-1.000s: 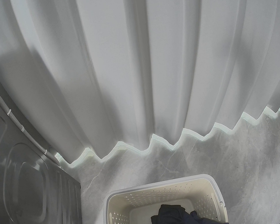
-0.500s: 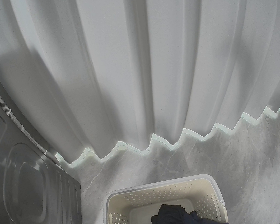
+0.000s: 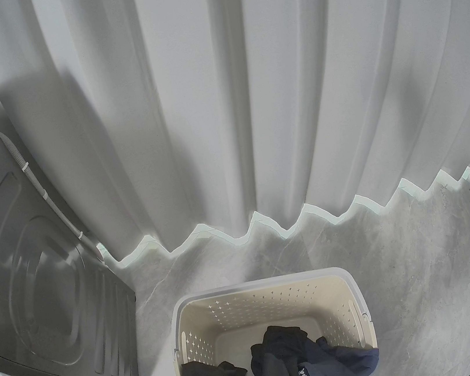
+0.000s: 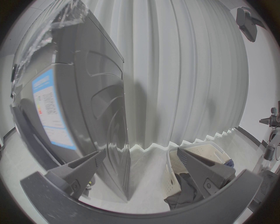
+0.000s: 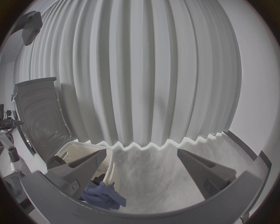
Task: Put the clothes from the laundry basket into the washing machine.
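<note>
Flanking the laundry basket [image 3: 276,302] on the floor [image 3: 428,260], the left gripper [image 4: 141,151] and right gripper [image 5: 141,151] hang spread open and empty, seemingly poised for a grab. Dark clothes [image 3: 280,360] lie heaped inside, some spilling over the rim. The washing machine [image 3: 35,258] stands to its left, side panel facing it; a white curtain [image 3: 246,107] hangs behind.

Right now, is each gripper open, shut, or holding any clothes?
Left gripper: open, fingers spread, holding nothing.
Right gripper: open, fingers spread, holding nothing.
</note>
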Available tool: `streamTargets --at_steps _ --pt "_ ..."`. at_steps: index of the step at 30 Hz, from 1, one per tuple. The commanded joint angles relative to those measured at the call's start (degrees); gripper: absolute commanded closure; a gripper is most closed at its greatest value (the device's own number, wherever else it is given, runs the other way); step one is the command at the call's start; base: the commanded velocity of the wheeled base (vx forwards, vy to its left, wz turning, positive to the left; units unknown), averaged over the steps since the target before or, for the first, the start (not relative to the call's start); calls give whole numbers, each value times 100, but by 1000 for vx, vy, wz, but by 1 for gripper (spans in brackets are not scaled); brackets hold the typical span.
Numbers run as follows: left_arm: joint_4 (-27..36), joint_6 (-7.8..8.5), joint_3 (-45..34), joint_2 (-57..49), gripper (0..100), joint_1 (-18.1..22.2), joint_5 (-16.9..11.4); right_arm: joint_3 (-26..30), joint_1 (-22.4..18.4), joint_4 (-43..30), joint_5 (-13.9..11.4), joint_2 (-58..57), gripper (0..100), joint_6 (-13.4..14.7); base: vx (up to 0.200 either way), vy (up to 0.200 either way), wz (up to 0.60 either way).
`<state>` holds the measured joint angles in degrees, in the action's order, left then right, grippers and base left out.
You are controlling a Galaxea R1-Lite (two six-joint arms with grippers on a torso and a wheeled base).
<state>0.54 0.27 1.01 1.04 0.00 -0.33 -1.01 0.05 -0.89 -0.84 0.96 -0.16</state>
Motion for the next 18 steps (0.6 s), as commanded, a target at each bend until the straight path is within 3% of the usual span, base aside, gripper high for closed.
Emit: streamTargets --at_steps 1,18 --pt "-1 0 -92 -104 0 0 -2 57 4 1 -4 -79 0 -2 -200 0 0" --pt "-1 0 -92 -104 0 0 -2 57 4 1 -4 -79 0 -11 -200 0 0"
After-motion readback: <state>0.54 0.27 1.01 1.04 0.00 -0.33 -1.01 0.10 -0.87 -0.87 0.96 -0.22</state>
